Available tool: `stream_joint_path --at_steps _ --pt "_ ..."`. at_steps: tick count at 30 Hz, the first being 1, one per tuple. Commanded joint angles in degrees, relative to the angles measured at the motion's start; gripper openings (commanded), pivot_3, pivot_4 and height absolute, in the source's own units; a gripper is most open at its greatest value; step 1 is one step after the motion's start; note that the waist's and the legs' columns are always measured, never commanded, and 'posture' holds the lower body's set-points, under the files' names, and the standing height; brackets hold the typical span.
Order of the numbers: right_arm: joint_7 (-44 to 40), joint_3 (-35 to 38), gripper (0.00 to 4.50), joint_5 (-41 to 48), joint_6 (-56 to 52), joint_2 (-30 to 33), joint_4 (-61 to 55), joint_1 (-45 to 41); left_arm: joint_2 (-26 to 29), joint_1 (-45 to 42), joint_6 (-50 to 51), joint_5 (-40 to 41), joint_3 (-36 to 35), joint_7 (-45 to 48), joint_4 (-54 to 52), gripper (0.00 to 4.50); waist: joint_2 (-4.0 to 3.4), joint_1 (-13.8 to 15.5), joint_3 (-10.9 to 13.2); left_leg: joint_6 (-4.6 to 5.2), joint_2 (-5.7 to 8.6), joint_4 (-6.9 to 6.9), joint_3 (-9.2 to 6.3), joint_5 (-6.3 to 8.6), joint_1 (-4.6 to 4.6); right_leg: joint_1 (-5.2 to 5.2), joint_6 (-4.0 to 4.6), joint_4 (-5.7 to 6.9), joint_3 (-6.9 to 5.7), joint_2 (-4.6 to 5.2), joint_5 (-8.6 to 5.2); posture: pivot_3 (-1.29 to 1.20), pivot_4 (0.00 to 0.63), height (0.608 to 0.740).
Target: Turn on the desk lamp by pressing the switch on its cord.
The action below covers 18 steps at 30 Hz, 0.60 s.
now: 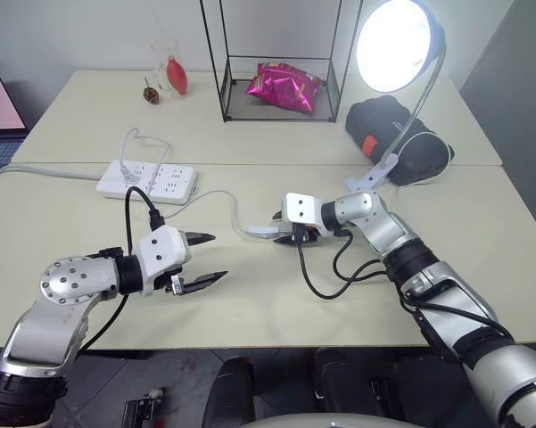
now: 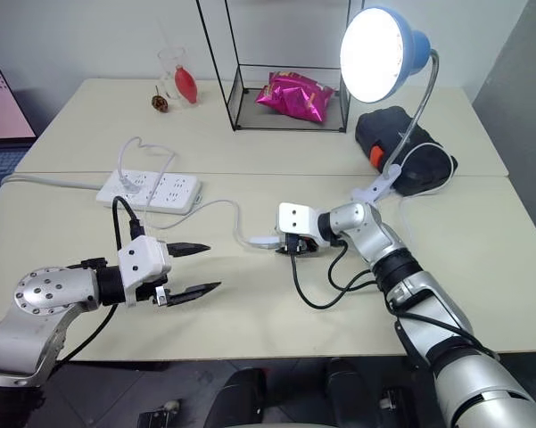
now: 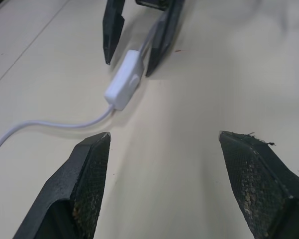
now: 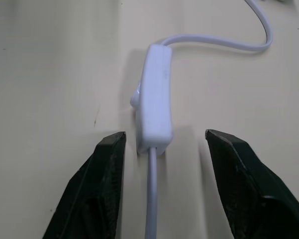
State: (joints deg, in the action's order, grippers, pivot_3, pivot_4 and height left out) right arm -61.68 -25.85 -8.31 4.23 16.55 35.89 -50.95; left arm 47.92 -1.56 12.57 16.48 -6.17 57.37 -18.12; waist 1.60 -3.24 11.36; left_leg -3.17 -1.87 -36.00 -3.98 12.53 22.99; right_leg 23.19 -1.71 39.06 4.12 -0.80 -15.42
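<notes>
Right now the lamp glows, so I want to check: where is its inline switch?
The switch lies on the near table, centre, between the right gripper's open fingers, right of the power strip.

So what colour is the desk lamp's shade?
Blue, clearest in the right eye view: shade.

Glossy plastic switch (image 4: 154, 99) (smooth) on matt table (image 4: 49, 74).

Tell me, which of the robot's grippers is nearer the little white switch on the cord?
Right. The right gripper is open with the switch between its fingers; the left gripper hangs open, well off to the switch's left.
</notes>
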Motion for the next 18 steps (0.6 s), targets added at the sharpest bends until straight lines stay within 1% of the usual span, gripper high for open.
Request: stream_joint_path --at_steps 1,3,4,5,8,10,13,18 --pt "-3.02 3.45 3.57 3.26 -3.52 3.36 -10.48 1.69 0.59 0.07 3.72 3.14 -4.06 -1.33 -1.26 3.6 -0.01 0.02 0.01 0.0 0.0 0.0 0.0 0.0 0.0 0.0 0.0 0.0 0.0 0.0 0.0 0.0 0.15 0.74" --pt "-4.21 5.02 4.18 5.15 -6.38 5.51 -16.33 3.26 1.52 0.4 7.51 5.59 -5.39 -0.84 -2.63 3.6 -0.01 0.01 0.01 0.0 0.0 0.01 -0.01 0.0 0.01 0.0 -0.01 0.0 -0.01 0.0 -0.01 0.0 0.15 0.74" --pt "-4.78 5.78 4.41 6.02 -8.04 6.68 -19.13 4.15 1.61 0.47 8.78 6.69 -6.25 -0.79 -3.37 3.6 -0.01 -0.01 0.01 0.0 0.0 0.01 -0.01 0.0 0.01 0.0 -0.02 0.0 -0.01 0.0 -0.01 0.0 0.15 0.74" --pt "-6.22 6.95 4.47 7.51 -10.13 9.09 -23.52 5.89 2.51 0.59 10.76 7.52 -7.23 -0.69 -4.24 3.6 -0.01 -0.01 0.01 0.0 0.0 0.01 -0.02 0.0 0.02 0.01 -0.03 0.0 -0.01 0.0 -0.02 0.0 0.15 0.74" --pt "-9.3 10.58 4.47 12.68 -15.54 14.85 -34.57 11.12 4.08 1.12 14.23 9.15 -9.8 -1.1 -5.97 3.6 -0.02 0.23 0.02 0.0 0.0 0.01 -0.07 0.0 0.03 -0.01 -0.04 -0.02 -0.03 0.0 -0.03 0.0 0.15 0.74" --pt "-9.44 13.01 4.47 15.72 -18.07 17.08 -39.62 14.08 4.45 1.81 15.11 9.61 -11.03 -1.36 -6.68 3.6 -0.02 0.27 0.02 0.0 0.01 0.02 -0.07 0.0 0.04 -0.01 -0.02 -0.04 -0.03 0.01 -0.05 0.0 0.15 0.74" --pt "-7.97 17.36 4.47 19.69 -21.47 19.58 -46.31 18.77 5.05 3.56 15.95 9.74 -12.15 -1.0 -7.51 3.6 -0.04 0.07 0.03 0.0 -0.01 0.02 -0.03 0.0 -0.03 -0.04 0.0 -0.03 -0.02 0.01 -0.07 0.0 0.15 0.74" --pt "-5.95 19.62 4.47 22.26 -24.74 21.56 -51.32 22.21 5.0 4.32 15.4 10.22 -12.14 -0.4 -7.97 3.6 -0.04 -0.05 0.03 0.0 -0.02 0.02 0.0 0.0 -0.06 -0.01 0.0 0.01 0.0 0.0 -0.06 0.0 0.15 0.74"
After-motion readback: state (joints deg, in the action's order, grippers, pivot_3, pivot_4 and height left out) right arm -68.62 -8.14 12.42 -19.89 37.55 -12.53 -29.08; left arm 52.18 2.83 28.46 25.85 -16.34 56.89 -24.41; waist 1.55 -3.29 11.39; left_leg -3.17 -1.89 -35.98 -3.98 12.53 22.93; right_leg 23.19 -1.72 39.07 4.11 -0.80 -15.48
